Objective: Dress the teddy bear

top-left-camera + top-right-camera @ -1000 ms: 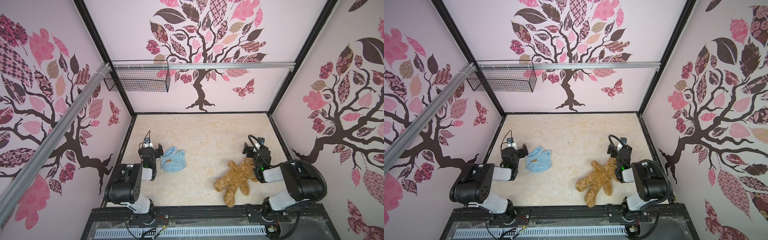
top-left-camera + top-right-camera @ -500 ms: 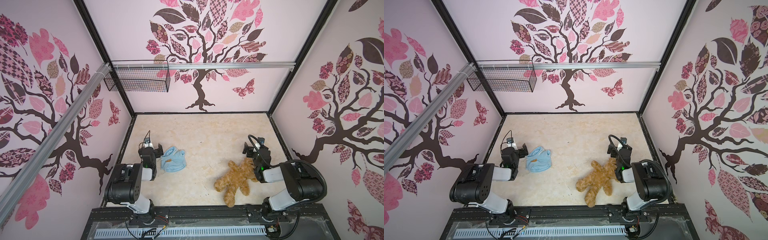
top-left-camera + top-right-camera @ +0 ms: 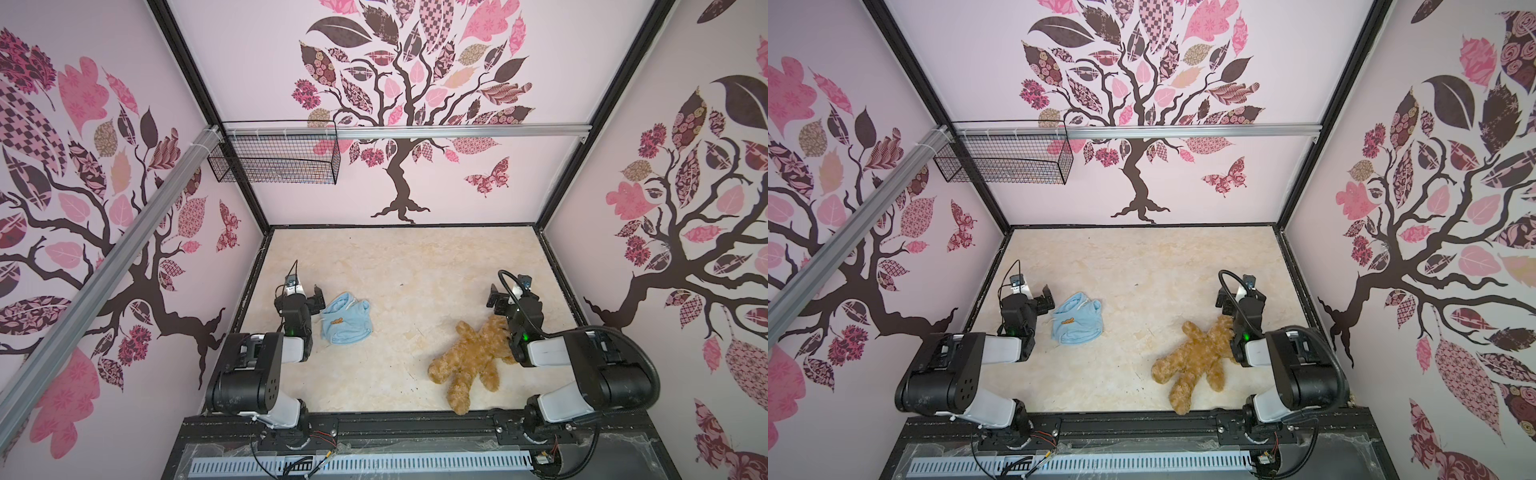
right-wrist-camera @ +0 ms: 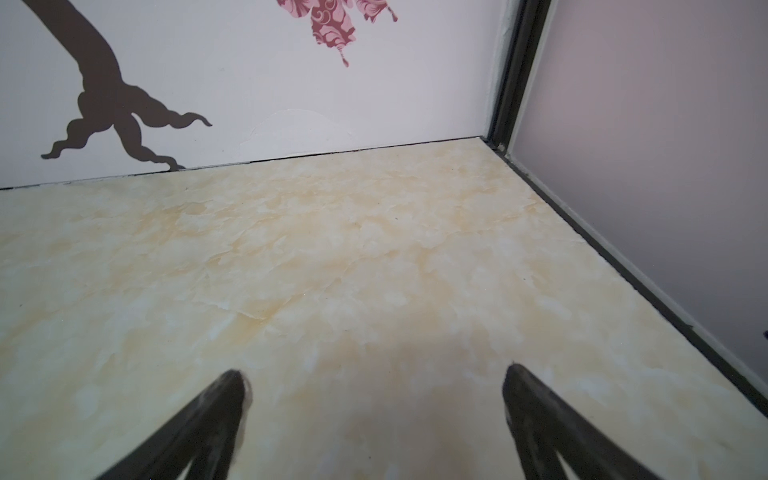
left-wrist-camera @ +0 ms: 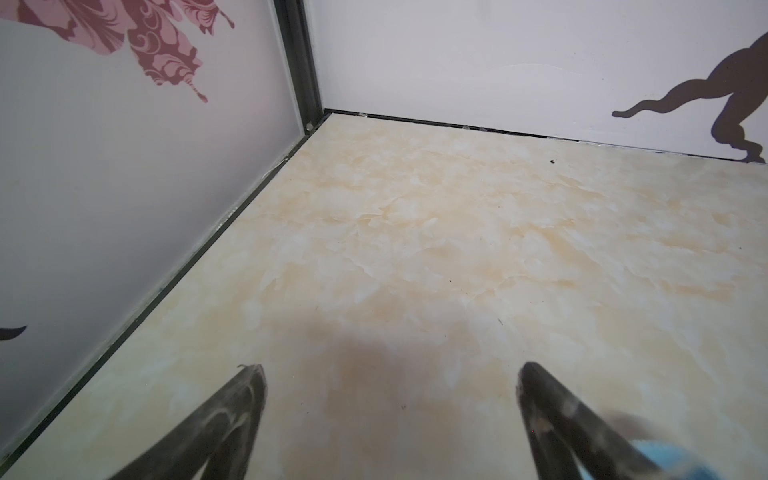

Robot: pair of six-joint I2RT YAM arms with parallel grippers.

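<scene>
The teddy bear is golden-brown and lies sprawled on the marbled floor at the front right. My right arm covers part of it. A crumpled light-blue shirt with a small orange print lies at the left. My left gripper is open just left of the shirt. A blue corner of the shirt shows beside one finger. My right gripper is open over bare floor, just beyond the bear. Neither gripper holds anything.
A black wire basket hangs from the rail on the back wall at the left. Patterned walls close in three sides. A black rail carrying both arm bases runs along the front edge.
</scene>
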